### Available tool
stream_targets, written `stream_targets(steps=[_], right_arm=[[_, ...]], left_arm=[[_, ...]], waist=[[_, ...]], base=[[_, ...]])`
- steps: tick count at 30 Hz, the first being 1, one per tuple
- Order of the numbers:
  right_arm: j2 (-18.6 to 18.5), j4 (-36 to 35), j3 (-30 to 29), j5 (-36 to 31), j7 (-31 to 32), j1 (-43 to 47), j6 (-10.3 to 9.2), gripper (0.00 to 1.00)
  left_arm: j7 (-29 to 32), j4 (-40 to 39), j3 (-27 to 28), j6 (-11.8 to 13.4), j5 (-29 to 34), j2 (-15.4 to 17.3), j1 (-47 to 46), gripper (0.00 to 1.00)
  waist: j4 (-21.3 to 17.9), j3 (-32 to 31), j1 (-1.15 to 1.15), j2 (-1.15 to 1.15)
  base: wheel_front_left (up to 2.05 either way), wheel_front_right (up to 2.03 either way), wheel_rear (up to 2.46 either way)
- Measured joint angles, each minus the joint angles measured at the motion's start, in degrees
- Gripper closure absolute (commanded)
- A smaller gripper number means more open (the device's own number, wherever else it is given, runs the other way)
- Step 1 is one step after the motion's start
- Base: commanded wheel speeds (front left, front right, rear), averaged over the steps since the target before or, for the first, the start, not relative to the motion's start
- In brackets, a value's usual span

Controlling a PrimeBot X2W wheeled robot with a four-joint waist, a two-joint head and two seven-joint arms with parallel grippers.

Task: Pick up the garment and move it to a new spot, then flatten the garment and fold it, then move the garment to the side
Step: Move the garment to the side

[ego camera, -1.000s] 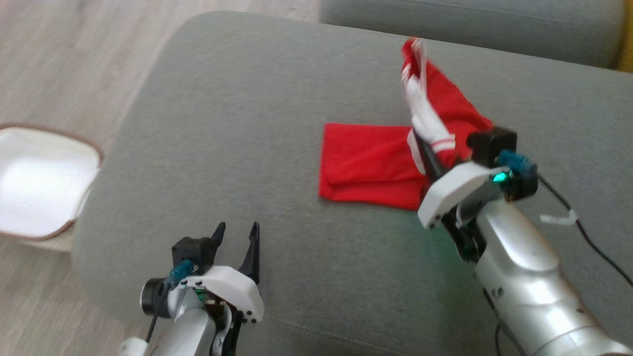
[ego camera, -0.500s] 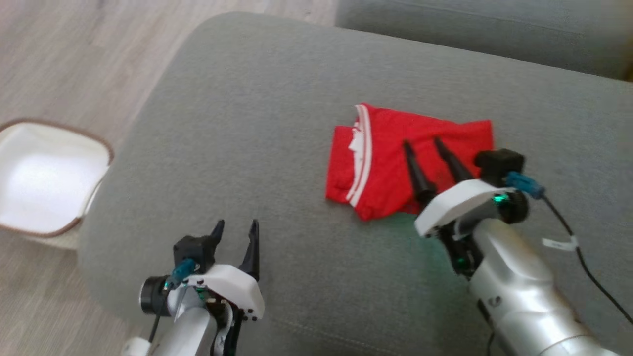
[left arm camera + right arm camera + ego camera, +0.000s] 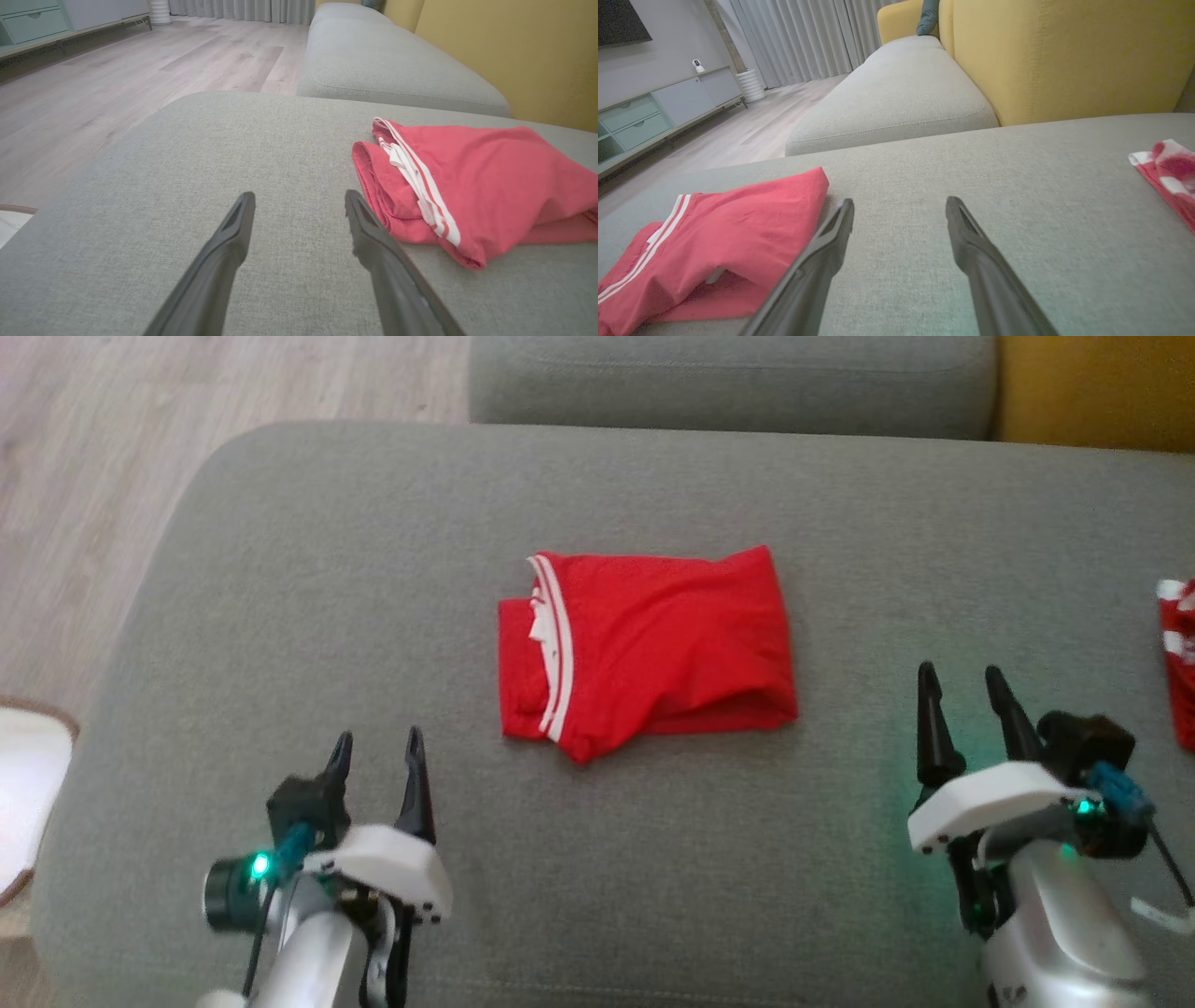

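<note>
The garment (image 3: 644,649), red with white stripes along one edge, lies folded in the middle of the grey cushion (image 3: 280,579). My left gripper (image 3: 375,761) is open at the lower left, apart from the cloth, which lies up and to its right (image 3: 467,182). My right gripper (image 3: 957,695) is open at the lower right, clear of the garment's right edge. In the right wrist view the garment (image 3: 714,238) sits left of my empty fingers (image 3: 822,261).
Another red and white cloth (image 3: 1178,653) lies at the cushion's right edge. A white basket (image 3: 28,784) stands on the wooden floor (image 3: 93,476) to the left. A second grey cushion (image 3: 728,373) and a yellow backrest (image 3: 1092,387) lie behind.
My right gripper opened and let the garment drop folded onto the cushion, then drew back to the lower right. The head camera has turned right.
</note>
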Motion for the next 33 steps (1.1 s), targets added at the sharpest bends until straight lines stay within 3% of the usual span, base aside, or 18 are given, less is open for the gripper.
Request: stream_targets(steps=[8, 17, 25, 33], right_arm=[[0.6, -0.8, 1.9, 2.6, 0.0, 3.7, 0.00, 0.00], [0.7, -0.6, 3.6, 2.6, 0.0, 4.6, 0.00, 0.00], [0.7, 7.0, 8.1, 3.3, 0.0, -4.4, 0.00, 0.00], [0.5, 20.2, 2.3, 1.0, 1.9, -16.4, 0.00, 0.00]], left_arm=[[0.0, -2.4, 2.5, 0.4, 0.3, 0.0, 5.9, 0.00], [0.0, -2.7, 2.6, 0.3, 0.3, 0.1, 7.1, 0.00], [0.0, -3.3, -1.5, -0.1, -1.8, 0.0, 3.2, 0.00], [0.0, -3.1, -2.2, -0.1, -2.9, 0.0, 2.2, 0.00]], waist=[[-2.8, -1.9, 0.00, 0.00], [-2.5, -1.6, 0.00, 0.00], [1.5, 3.1, 0.01, 0.00], [8.2, 7.6, 0.01, 0.00]], base=[[0.00, 0.00, 0.00], [0.00, 0.00, 0.00], [0.00, 0.00, 0.00], [0.00, 0.00, 0.00]])
